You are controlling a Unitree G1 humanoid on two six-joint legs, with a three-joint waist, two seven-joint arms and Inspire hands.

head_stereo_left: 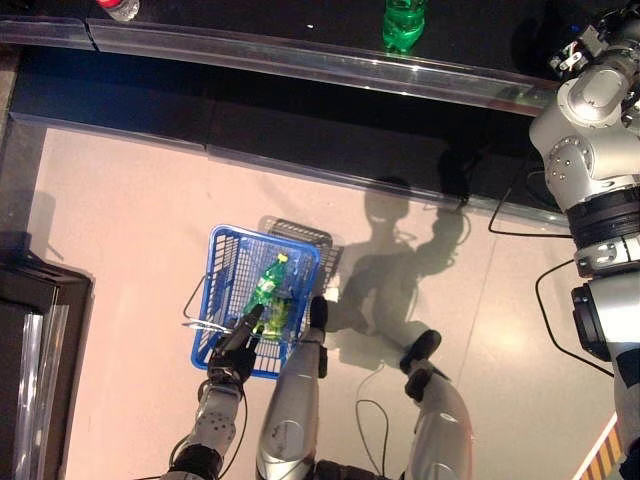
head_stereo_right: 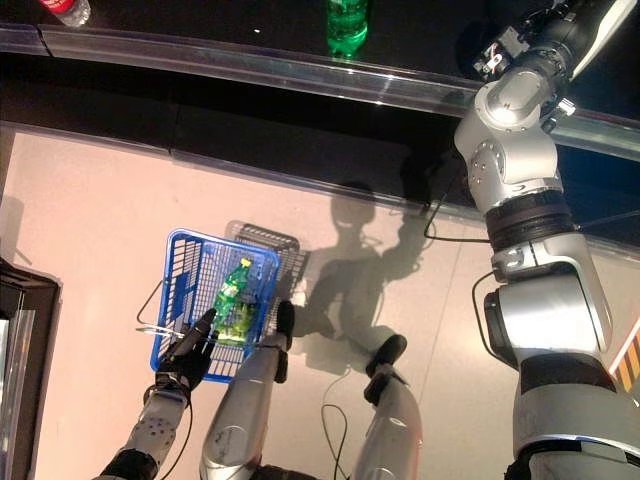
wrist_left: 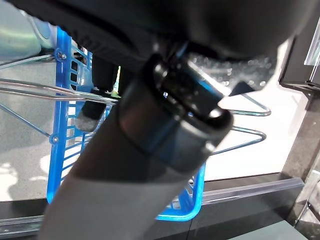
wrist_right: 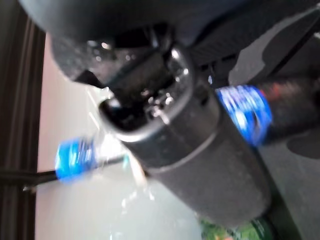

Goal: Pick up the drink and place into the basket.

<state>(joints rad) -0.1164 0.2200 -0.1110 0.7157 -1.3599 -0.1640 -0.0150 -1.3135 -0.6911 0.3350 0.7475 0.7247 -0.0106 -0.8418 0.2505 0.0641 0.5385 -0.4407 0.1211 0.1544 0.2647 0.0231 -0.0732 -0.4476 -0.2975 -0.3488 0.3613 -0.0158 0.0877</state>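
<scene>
The blue basket point(head_stereo_left: 222, 262) hangs off the floor at the lower left, and my left hand point(head_stereo_left: 233, 352) is shut on its thin wire handles point(head_stereo_left: 192, 303). A green bottle point(head_stereo_left: 268, 288) lies inside it. The basket's wall point(wrist_left: 62, 125) and the handles point(wrist_left: 30, 90) also show in the left wrist view. My right arm reaches up to the dark shelf at the upper right. My right hand point(wrist_right: 190, 150) is close to a dark drink with a blue label point(wrist_right: 245, 112) and a clear drink with a blue label point(wrist_right: 75, 157). Its fingers are hidden.
A dark shelf with a clear front rail point(head_stereo_left: 300, 60) runs along the far side. A green bottle point(head_stereo_left: 403, 25) and a red-labelled drink point(head_stereo_left: 118, 8) stand on it. A black cabinet point(head_stereo_left: 30, 350) stands at the left. The floor is pale.
</scene>
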